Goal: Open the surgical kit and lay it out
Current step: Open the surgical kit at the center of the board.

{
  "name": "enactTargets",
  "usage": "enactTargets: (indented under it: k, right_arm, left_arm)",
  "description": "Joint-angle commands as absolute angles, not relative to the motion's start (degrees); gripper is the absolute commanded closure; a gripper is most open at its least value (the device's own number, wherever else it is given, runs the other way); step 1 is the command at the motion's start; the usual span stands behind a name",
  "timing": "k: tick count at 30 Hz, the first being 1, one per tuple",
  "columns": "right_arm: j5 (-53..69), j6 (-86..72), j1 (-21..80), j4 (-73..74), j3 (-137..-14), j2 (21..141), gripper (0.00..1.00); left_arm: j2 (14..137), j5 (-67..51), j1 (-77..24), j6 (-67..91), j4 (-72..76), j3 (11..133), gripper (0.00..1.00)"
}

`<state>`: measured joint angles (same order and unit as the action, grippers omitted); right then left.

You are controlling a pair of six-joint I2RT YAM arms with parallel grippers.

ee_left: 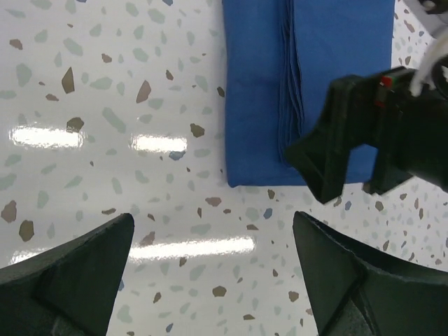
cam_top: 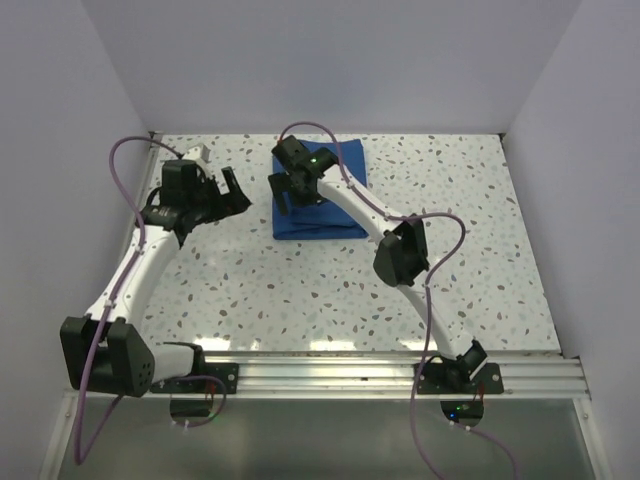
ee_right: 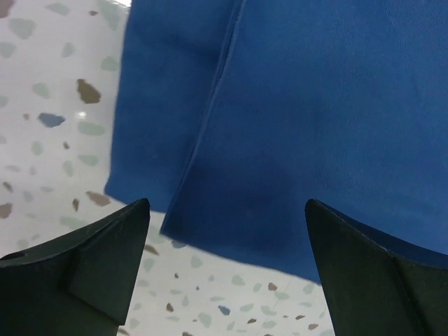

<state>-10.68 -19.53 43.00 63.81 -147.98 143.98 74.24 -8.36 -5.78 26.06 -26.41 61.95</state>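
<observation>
The royal-blue cloth wrap lies folded shut at the back middle of the speckled table. It also shows in the left wrist view and the right wrist view. My right gripper hovers over the wrap's left part, open and empty, its jaws spanning the wrap's edge. My left gripper is open and empty over bare table, just left of the wrap. The right gripper's fingers show in the left wrist view. The steel tray and the instruments are not in view.
White walls close the table at the back, left and right. A small pale block is part of the left wrist. A metal rail runs along the near edge. Purple cables loop off both arms.
</observation>
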Motion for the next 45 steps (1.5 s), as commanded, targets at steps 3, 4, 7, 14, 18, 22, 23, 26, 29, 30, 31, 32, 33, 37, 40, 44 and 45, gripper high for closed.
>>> enactTargets:
  k: [3, 4, 7, 14, 18, 22, 23, 26, 29, 30, 31, 32, 33, 37, 40, 44, 45]
  right_arm:
    - [-13.62, -19.07, 42.63, 61.02, -149.95, 145.55, 0.04]
    - [-13.80, -19.16, 42.80, 60.04, -147.51, 145.37, 0.04]
    - [-15.64, -19.16, 43.24, 59.94, -147.82, 146.77, 0.07]
    - [-17.31, -18.28, 44.82, 62.84, -147.57, 149.76, 0.50]
    - [-18.01, -17.22, 44.04, 63.63, -147.13, 147.84, 0.96]
    - [-20.38, -18.02, 41.32, 63.20, -146.08, 140.21, 1.00]
    - [-21.09, -18.10, 39.48, 62.85, -145.38, 135.57, 1.00]
    - [-23.11, -19.33, 33.61, 60.92, -138.89, 124.95, 1.00]
    - [-24.69, -19.34, 27.28, 58.63, -129.75, 117.97, 1.00]
    - [-25.39, -19.07, 25.94, 58.62, -127.81, 114.73, 1.00]
    - [-28.10, -19.16, 24.71, 58.62, -123.70, 113.39, 1.00]
    - [-29.34, -19.51, 22.44, 58.54, -121.49, 112.07, 1.00]
    - [-30.66, -20.21, 21.46, 58.36, -116.77, 109.36, 1.00]
    - [-36.11, -23.11, 17.23, 59.76, -107.33, 105.04, 0.34]
    - [-37.88, -25.31, 13.81, 62.31, -103.98, 103.28, 0.02]
    - [-36.83, -26.98, 10.02, 62.49, -102.31, 99.76, 0.02]
    - [-36.39, -27.07, 9.93, 62.58, -103.00, 99.32, 0.02]
  left_arm:
    - [67.15, -9.49, -6.06, 26.55, -29.70, 60.91, 0.00]
    - [66.71, -9.23, -6.06, 26.28, -30.23, 60.91, 0.00]
    - [65.74, -7.92, -6.06, 25.14, -32.07, 61.43, 0.00]
    - [66.62, -5.54, -6.06, 23.64, -33.92, 62.84, 0.00]
    - [69.52, -6.15, -6.24, 23.64, -33.14, 65.03, 0.00]
    - [76.26, -3.35, -9.13, 23.56, -33.40, 72.14, 0.00]
    - [77.94, -2.82, -11.32, 23.38, -33.57, 74.25, 0.00]
    - [86.46, 1.56, -17.28, 22.15, -35.85, 86.69, 0.00]
    - [97.09, 3.69, -22.82, 21.62, -38.58, 94.89, 0.00]
    - [99.73, 4.04, -24.16, 21.01, -39.02, 100.14, 0.00]
    - [105.06, 4.57, -25.47, 20.48, -39.81, 102.72, 0.00]
    - [107.73, 4.92, -28.27, 19.43, -40.25, 107.53, 0.00]
    - [110.45, 5.36, -29.69, 18.90, -40.69, 109.75, 0.00]
    - [125.20, 10.88, -37.68, 17.40, -43.06, 118.46, 0.00]
    - [131.19, 13.35, -40.85, 17.84, -42.63, 120.93, 0.00]
    - [136.05, 13.45, -42.71, 18.02, -43.42, 122.95, 0.00]
    - [136.84, 13.27, -42.98, 17.76, -43.50, 123.13, 0.00]
